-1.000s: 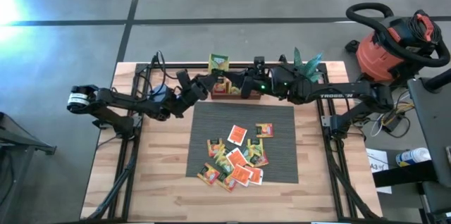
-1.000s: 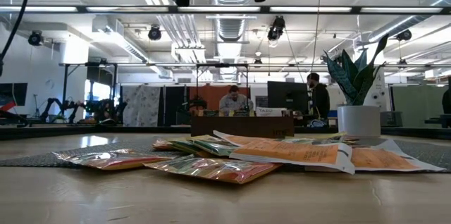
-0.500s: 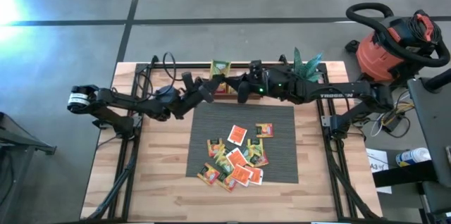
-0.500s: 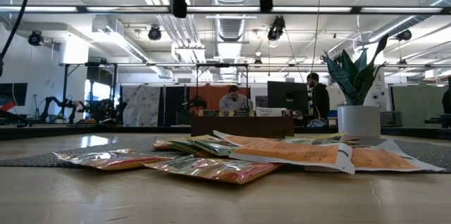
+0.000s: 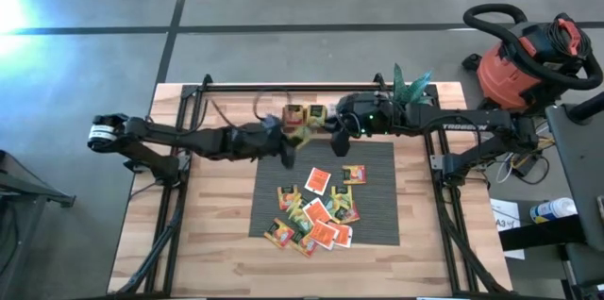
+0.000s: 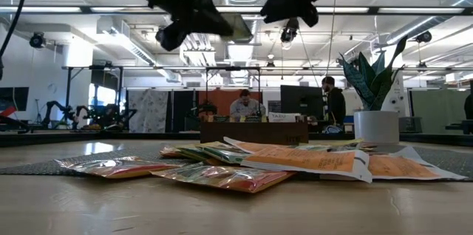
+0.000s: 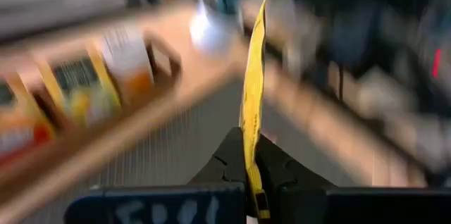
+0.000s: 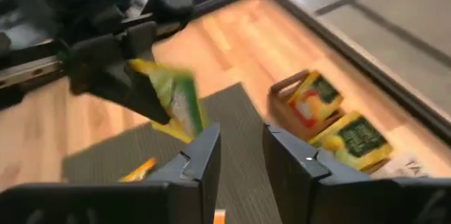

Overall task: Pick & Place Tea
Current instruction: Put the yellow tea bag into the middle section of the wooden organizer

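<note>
- Presently a yellow-green flat tea sachet (image 7: pixel 251 104) is clenched by the left pincer (image 7: pixel 246 175); the right pincer (image 8: pixel 239 155) is released.
- Few sachets are placed in the dark wooden tray (image 5: pixel 304 117); most remain on the grey ribbed mat (image 5: pixel 377 158).

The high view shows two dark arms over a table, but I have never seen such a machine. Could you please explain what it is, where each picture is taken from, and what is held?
It is a robot with two arms, the left arm and the right arm, each ending in two-finger jaws. The high view looks straight down on the table. The low view looks level across the tabletop into the room. Each wrist view comes from a camera on one arm, looking past its own jaws. On the grey mat lies a pile of tea sachets; more stand in a wooden tray beyond it. The left jaws are shut on one yellow sachet, above the mat. The right jaws are open and empty, close by.
</note>
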Controlling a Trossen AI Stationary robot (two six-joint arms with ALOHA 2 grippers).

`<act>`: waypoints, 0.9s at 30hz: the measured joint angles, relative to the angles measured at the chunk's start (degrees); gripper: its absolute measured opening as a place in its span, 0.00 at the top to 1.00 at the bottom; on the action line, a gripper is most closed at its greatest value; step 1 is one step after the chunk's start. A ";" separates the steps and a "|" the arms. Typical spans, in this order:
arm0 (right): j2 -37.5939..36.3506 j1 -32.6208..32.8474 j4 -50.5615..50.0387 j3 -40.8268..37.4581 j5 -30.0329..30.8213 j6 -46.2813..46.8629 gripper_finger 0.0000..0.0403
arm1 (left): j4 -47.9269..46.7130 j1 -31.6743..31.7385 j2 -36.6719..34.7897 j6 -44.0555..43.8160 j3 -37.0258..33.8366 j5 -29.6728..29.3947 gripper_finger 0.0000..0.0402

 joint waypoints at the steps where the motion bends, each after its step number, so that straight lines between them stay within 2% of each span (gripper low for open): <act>1: -0.07 -0.19 -0.43 0.11 -2.39 -1.07 0.74 | -4.63 -0.33 0.00 1.49 1.58 1.93 1.00; 3: 0.76 -0.62 0.08 0.65 -8.93 -3.51 0.75 | -12.94 -0.95 0.00 5.30 5.30 3.95 1.00; 5: 2.30 -0.74 0.01 1.50 -12.28 -4.92 0.77 | -19.58 -1.40 0.00 9.39 9.08 4.71 1.00; 12: 5.67 -0.79 0.00 5.81 -12.58 -9.81 0.79 | -32.39 -1.37 0.04 17.04 18.65 4.87 1.00; 18: 5.95 -0.62 0.11 9.84 -12.71 -14.40 0.73 | -42.85 -1.51 0.07 16.79 20.16 5.63 1.00; 24: 8.78 0.40 -0.30 13.59 -17.90 -16.36 0.63 | -39.73 -1.88 0.09 15.20 20.03 7.36 1.00; 27: 11.21 0.82 -0.74 15.45 -18.14 -16.36 0.58 | -37.77 -1.97 0.08 15.76 20.72 7.14 1.00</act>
